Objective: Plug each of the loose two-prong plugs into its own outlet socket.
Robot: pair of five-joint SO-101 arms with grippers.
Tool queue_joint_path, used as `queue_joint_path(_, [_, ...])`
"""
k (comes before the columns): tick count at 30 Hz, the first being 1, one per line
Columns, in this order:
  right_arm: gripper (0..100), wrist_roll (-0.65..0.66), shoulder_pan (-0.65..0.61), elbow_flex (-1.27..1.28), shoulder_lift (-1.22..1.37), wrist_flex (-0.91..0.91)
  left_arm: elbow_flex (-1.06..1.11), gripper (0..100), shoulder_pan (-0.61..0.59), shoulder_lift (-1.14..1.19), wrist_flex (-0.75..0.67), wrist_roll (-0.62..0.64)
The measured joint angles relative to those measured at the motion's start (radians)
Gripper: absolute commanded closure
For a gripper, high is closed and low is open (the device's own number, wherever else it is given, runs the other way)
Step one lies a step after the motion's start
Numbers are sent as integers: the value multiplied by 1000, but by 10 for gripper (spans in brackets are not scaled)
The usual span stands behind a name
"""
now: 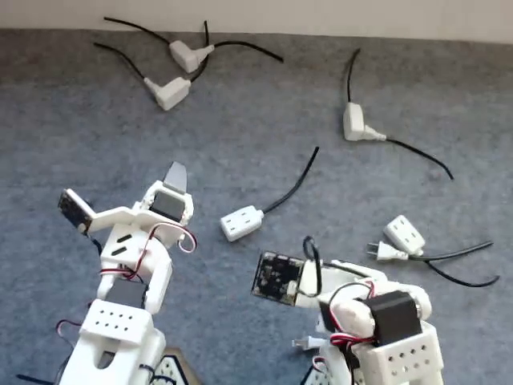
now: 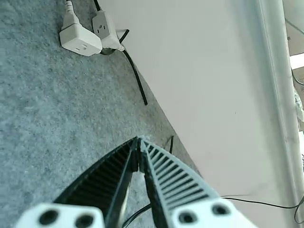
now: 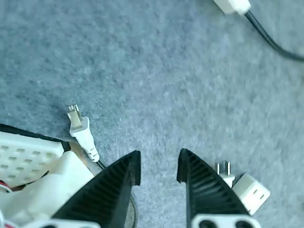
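A grey carpeted table [image 1: 256, 152] is seen backed by a pale wall [image 2: 213, 95]; the left arm [image 1: 132, 265] is stationed at the near left and the right arm [image 1: 377, 329] at the near right. The left gripper [image 2: 138, 148] is held above the carpet with its fingers pressed together on nothing; farther out, two corded sockets [image 2: 80, 40] are laid just beside each other near the wall. The right gripper [image 3: 159, 167] is held spread apart and empty above bare carpet. A middle socket [image 1: 240, 222] is laid between the two arms; a far socket [image 1: 357, 122] is set well apart, toward the far right. A near socket [image 1: 403, 233] is placed right of the right arm, with a loose plug [image 1: 378, 252] just beside it, prongs free; a second plug [image 3: 80, 129] is found unplugged close to the right arm's base.
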Motion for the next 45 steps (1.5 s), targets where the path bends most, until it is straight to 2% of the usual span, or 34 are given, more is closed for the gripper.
queue_joint_path(5, [784,98,-5,40,8,-6,0,993,0,0,0,0])
queue_joint_path(10, [784,110,0,44,8,-6,0,993,0,0,0,0])
queue_joint_path(15, [784,169,126,44,8,-6,0,993,0,0,0,-5])
queue_joint_path(20, [784,249,206,48,17,-6,15,993,3,0,0,-117])
queue_joint_path(25, [784,276,216,43,238,-3,18,993,15,0,0,-141])
queue_joint_path(33, [784,279,259,-112,720,2,18,993,14,0,0,-141])
queue_joint_path(41, [785,281,245,-140,853,0,28,993,14,0,0,-147])
queue_joint_path(45, [785,233,245,-141,853,-110,28,993,14,0,0,-147])
